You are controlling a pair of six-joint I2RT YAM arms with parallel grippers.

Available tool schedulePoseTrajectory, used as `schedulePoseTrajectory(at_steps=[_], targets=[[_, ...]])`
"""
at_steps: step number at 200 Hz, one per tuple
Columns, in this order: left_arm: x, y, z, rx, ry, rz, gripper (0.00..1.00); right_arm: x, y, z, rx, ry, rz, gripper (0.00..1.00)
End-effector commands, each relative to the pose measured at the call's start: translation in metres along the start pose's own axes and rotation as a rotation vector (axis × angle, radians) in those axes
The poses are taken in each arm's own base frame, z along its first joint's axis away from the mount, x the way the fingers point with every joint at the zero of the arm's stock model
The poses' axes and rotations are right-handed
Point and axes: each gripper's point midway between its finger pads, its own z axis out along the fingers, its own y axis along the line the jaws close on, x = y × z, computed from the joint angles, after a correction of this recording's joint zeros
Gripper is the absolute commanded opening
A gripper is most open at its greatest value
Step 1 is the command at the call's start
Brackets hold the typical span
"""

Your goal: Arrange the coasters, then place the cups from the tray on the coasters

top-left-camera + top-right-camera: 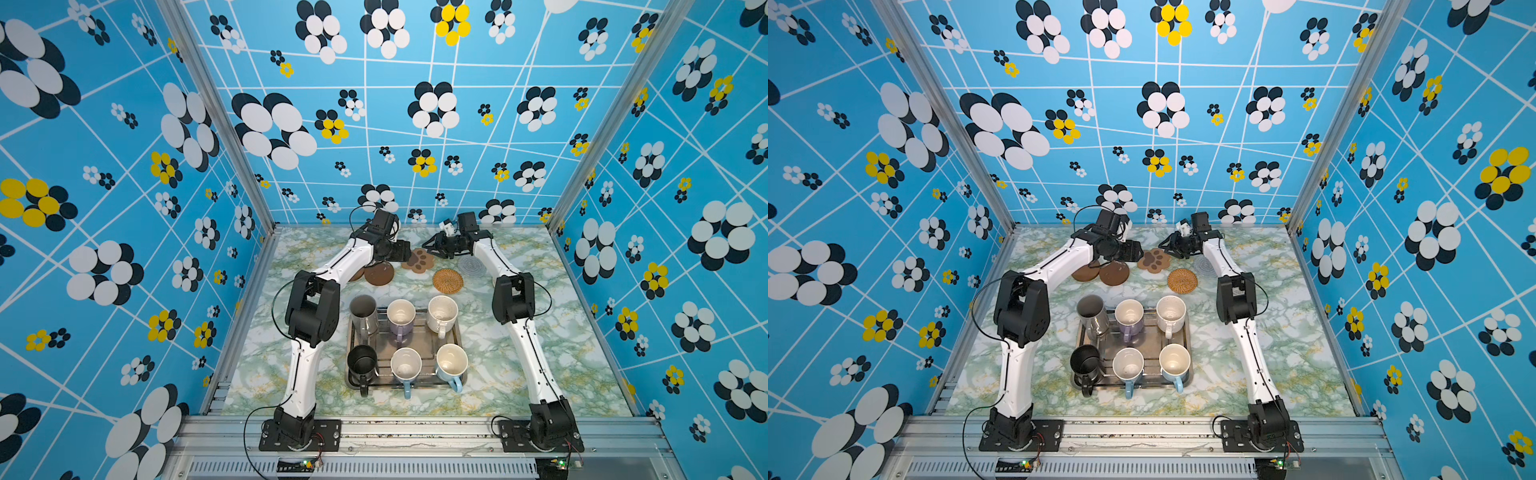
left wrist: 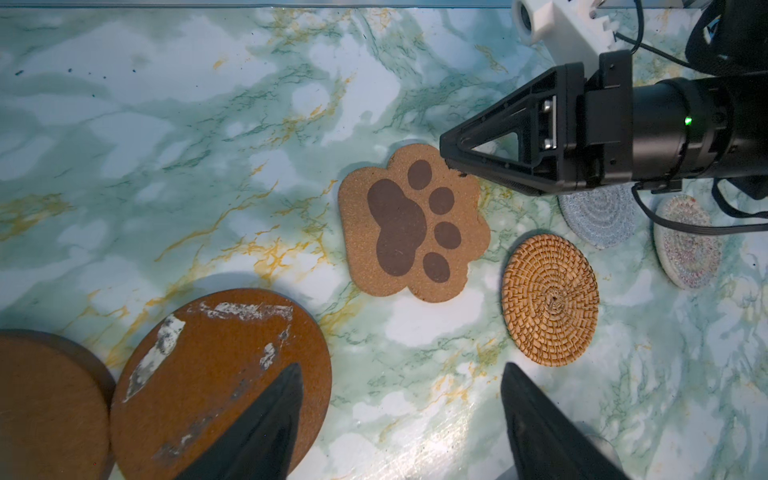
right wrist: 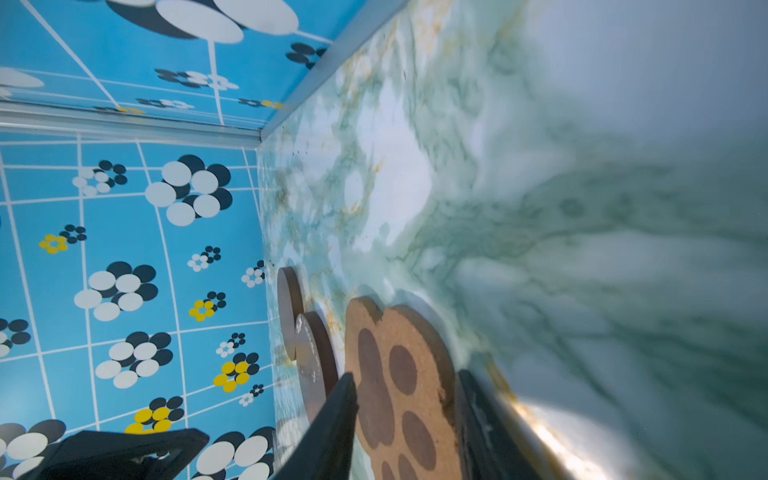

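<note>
Paw-print coaster (image 2: 411,224), light, stiff and thin as I judge it, wants pinching at its toe-side rim, where my right tool (image 3: 407,376) stands part-open.

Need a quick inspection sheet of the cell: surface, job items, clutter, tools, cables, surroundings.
Surface: marble-pattern table, glossy.
Job's things: six coasters at the far side; six cups on the tray, none on a coaster.
Clutter: nothing seen.
Tools: left tool open over a brown disc; right tool jaws straddle the paw-print coaster edge, grip unclear.
Cables: black loops at both arm bases.
Surroundings: blue flower-print walls, aluminium frame.
</note>
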Motion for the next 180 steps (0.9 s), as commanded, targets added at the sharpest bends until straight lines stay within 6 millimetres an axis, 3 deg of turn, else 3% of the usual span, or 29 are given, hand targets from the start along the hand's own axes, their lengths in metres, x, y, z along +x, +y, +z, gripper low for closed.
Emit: schedulePoseTrajectory(at_steps=[1,92,180], targets=[[-0.001,0.001,0.003,0.012,0.001,-0.013,0.76,0.037,-0.016,0.003,0.107,0.109,0.03,0.4],[0.005,0.005,-0.007,-0.01,-0.01,-0.012,0.76,0.081,-0.013,-0.002,0.195,0.216,0.007,0.37],[0.006,0.015,-0.019,-0.047,-0.025,-0.019,0.76,0.096,0.001,0.002,0.16,0.224,0.026,0.34]])
